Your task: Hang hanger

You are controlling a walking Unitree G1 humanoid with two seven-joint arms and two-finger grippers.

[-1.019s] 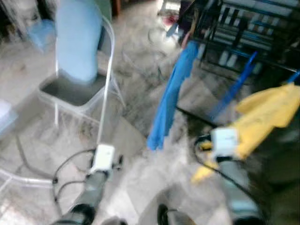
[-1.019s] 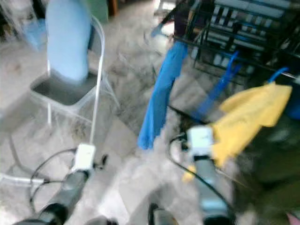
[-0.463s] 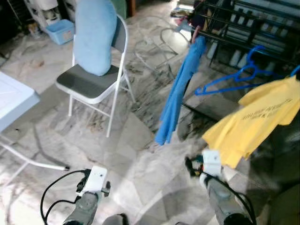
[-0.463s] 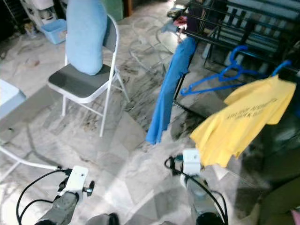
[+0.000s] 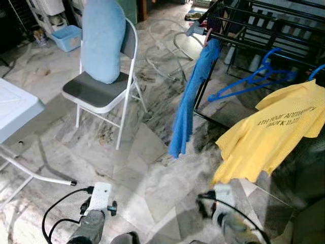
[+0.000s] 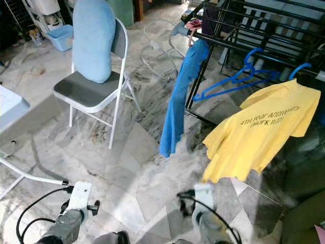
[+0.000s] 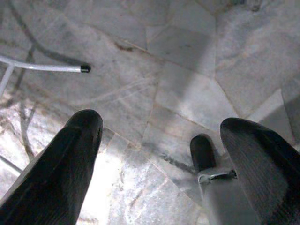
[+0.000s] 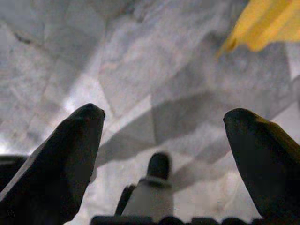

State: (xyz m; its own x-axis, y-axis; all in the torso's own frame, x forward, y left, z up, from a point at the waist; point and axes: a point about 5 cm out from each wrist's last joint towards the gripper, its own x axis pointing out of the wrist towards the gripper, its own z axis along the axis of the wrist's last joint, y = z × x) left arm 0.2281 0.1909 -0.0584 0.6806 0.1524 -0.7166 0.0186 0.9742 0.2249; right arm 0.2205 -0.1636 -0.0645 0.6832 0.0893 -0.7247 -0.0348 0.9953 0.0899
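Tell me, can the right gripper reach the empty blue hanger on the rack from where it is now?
Probably not yet. The right gripper is open and low over the floor, while the blue hanger hangs on the rack behind the yellow shirt.

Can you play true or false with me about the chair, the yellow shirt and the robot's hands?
1. The yellow shirt hangs from the black drying rack. True.
2. A red pillow sits on the folding chair. False: the cushion leaning on its back is light blue.
3. The left gripper is holding a hanger. False: its jaws are open with just floor between them.
4. An empty blue hanger hangs on the rack. True.
5. The right gripper has its jaws open and empty. True.
6. The long blue cloth lies flat on the floor. False: it hangs down from the rack.
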